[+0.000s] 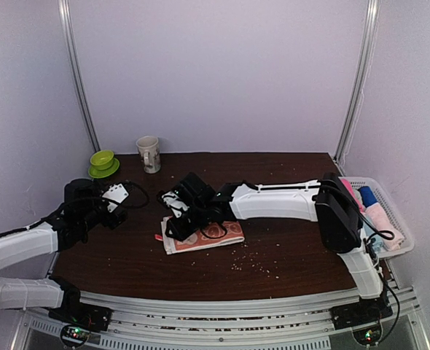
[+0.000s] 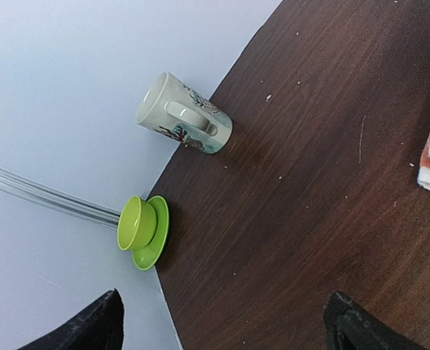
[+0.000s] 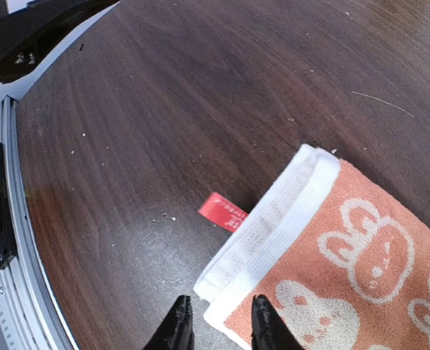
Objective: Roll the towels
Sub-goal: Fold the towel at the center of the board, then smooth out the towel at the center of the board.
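**A:** Where's the towel?

**B:** The towel (image 1: 222, 237) lies flat and folded mid-table (image 1: 288, 248). The right gripper (image 3: 221, 328) has its tips at the corner of the white hem.

**A:** Is it holding it?

**B:** Can't tell. The jaws stand slightly apart with the corner right at the gap, so it may be pinched or loose.

**A:** And the left gripper (image 2: 226, 328)?

**B:** Spread wide with nothing in it, off by the mug (image 2: 186, 117) and green cup (image 2: 138, 226), well apart from the towel.

**A:** What could go wrong?

**B:** Starting from one corner, the roll may go skewed. Nothing pins the far end, so the cloth could slide on the smooth wood instead of curling. A hem snagged on a finger would pull the fold open.
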